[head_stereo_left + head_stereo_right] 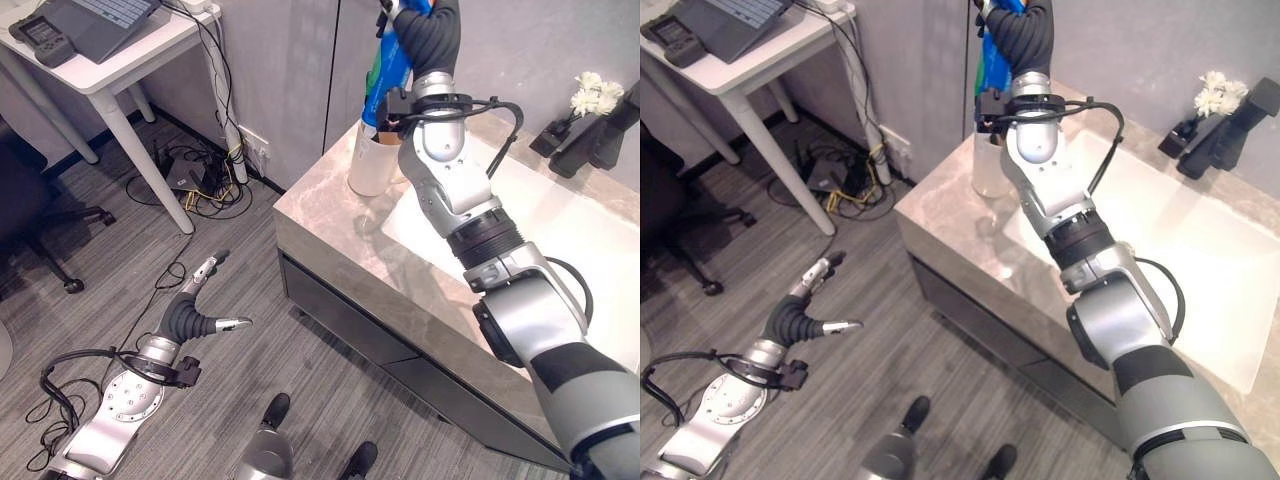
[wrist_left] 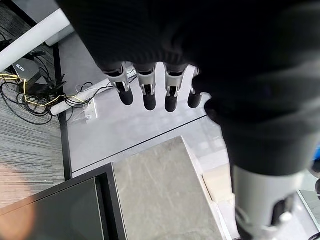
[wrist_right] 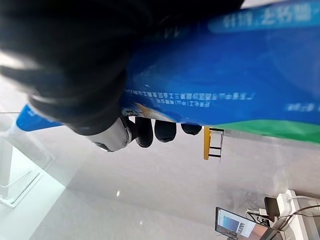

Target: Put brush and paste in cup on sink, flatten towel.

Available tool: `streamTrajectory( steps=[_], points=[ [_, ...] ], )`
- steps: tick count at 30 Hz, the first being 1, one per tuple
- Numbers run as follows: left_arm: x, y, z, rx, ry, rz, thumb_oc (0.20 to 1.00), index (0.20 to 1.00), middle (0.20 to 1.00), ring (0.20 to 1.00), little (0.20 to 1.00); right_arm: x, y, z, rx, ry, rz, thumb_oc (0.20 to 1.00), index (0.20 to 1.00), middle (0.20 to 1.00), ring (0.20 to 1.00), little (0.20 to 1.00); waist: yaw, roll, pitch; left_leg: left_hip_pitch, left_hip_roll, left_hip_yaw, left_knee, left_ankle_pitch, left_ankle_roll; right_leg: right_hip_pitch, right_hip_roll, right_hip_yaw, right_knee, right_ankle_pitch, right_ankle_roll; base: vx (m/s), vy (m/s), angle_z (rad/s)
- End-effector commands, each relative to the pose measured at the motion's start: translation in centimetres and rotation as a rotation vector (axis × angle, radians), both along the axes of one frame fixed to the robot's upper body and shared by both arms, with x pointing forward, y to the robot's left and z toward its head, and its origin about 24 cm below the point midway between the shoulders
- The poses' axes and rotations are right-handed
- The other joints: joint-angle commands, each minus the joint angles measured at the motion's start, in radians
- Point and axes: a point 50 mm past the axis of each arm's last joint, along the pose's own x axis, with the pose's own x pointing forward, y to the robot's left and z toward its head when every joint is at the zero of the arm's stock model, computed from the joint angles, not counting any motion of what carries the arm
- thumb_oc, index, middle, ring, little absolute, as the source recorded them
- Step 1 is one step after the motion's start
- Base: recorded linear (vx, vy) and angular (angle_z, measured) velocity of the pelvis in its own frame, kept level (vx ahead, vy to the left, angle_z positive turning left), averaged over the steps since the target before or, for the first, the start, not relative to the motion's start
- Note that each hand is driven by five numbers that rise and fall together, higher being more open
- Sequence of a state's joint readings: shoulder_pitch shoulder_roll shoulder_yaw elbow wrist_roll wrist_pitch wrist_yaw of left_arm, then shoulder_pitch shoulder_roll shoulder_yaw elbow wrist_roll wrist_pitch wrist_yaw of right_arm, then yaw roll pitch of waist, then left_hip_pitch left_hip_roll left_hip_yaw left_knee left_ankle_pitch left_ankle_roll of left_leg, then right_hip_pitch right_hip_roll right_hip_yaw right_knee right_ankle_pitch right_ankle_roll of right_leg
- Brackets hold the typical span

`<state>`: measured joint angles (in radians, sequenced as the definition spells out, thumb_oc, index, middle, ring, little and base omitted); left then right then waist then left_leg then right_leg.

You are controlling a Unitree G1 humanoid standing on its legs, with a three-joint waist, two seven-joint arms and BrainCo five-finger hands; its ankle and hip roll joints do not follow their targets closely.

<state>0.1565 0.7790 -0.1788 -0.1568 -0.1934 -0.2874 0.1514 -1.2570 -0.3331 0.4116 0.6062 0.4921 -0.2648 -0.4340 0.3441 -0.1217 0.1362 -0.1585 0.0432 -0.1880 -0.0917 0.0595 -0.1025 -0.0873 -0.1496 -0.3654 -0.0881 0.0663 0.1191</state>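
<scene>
Right hand (image 1: 425, 30) curled round the blue toothpaste tube (image 1: 385, 70), holding it upright with its lower end in the white cup (image 1: 372, 160) on the counter corner beside the sink (image 1: 560, 230). Left hand (image 1: 195, 315) at about counter height over the floor, fingers relaxed, holding nothing.

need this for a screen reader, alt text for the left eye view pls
The robot's right hand holds a blue toothpaste tube upright over a white cup at the corner of a marble sink counter. The left hand is at about counter height over the grey floor, fingers open and empty.
</scene>
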Motion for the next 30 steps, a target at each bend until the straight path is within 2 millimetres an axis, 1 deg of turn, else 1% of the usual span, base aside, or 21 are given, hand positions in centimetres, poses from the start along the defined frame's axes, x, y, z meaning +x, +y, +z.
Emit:
streamTrajectory(
  steps=[1,12,17,22,30],
  points=[
    [-0.2,-0.8,1.1,-0.007,-0.067,-0.050,1.000,1.000,1.000,1.000,1.000,-1.1,-1.1,2.5,0.000,-0.130,-0.039,0.200,0.200,0.200,0.200,0.200,0.014,-0.049,-0.011,-0.033,-0.047,-0.009,0.004,-0.016,0.060,0.084,-0.091,0.038,0.001,0.051,0.060,0.00,0.000,0.00],
    [-0.2,-0.9,1.0,-0.009,-0.062,-0.057,1.000,1.000,1.000,1.000,1.000,-0.6,-1.6,1.8,-0.009,-0.100,-0.062,0.200,0.200,0.200,0.200,0.200,0.016,-0.047,-0.005,-0.041,-0.051,-0.008,0.004,-0.015,0.063,0.077,-0.094,0.040,0.001,0.057,0.062,0.00,0.000,0.00],
    [-0.2,-1.1,0.9,-0.011,-0.060,-0.061,1.000,1.000,1.000,1.000,1.000,-0.4,-1.2,1.0,-0.028,-0.086,-0.069,0.200,0.200,0.200,0.200,0.200,0.014,-0.044,-0.003,-0.042,-0.051,-0.004,0.004,-0.015,0.063,0.072,-0.092,0.045,0.001,0.056,0.061,0.00,0.000,0.00],
    [-0.2,-1.2,0.8,-0.009,-0.057,-0.071,1.000,1.000,1.000,1.000,1.000,-0.2,-1.2,0.7,-0.039,-0.080,-0.100,0.200,0.200,0.200,0.200,0.200,0.022,-0.040,0.003,-0.048,-0.050,-0.006,0.004,-0.013,0.062,0.067,-0.091,0.043,0.001,0.055,0.062,0.00,0.000,0.00],
    [-0.2,-1.5,0.9,-0.007,-0.061,-0.088,1.000,1.000,1.000,1.000,1.000,0.3,-1.0,-0.4,-0.054,-0.037,-0.119,0.200,0.200,0.200,0.200,0.200,0.033,-0.043,0.011,-0.064,-0.050,-0.018,0.004,-0.007,0.062,0.057,-0.089,0.040,0.001,0.054,0.062,0.00,0.000,0.00]
  ],
)
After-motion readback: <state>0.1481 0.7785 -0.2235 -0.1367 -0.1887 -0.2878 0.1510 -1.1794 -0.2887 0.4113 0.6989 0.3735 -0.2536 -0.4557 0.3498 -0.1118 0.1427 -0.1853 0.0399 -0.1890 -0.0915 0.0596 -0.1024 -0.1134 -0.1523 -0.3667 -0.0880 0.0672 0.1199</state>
